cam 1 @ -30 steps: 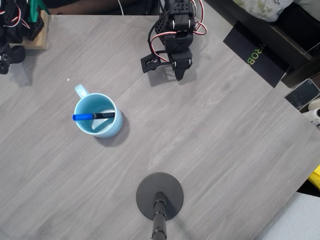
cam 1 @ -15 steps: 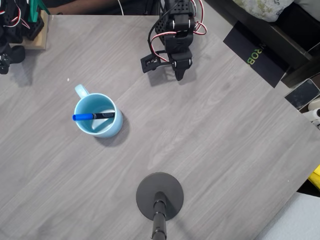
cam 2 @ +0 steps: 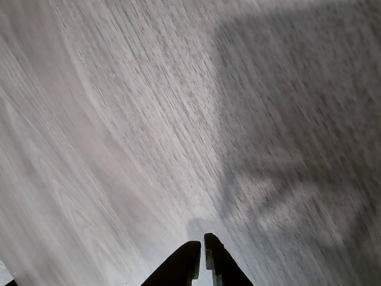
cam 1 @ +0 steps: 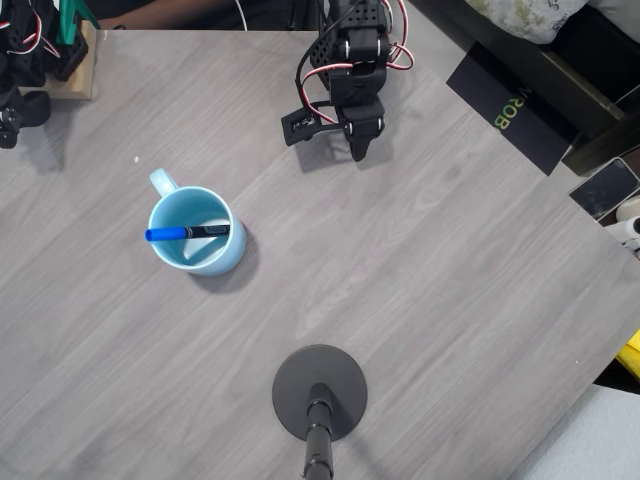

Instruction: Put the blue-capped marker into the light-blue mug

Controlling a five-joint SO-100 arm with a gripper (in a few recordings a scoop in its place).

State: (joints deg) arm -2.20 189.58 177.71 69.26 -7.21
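Claw (cam 2: 200,245) closed, empty; one blue-capped marker (cam 1: 187,232) inside one light-blue mug (cam 1: 228,258).

My arm (cam 1: 350,60) is black all over, built from blocky plastic segments with boxy servo housings. Red, white and black wires loop out just behind my gripper (cam 1: 357,150) and curl along both sides of the wrist. A small flat black bracket juts out beside the gripper, carrying a little pale label. In the wrist view my two fingers (cam 2: 181,268) are smooth, matte black and taper to narrow, pointed tips.
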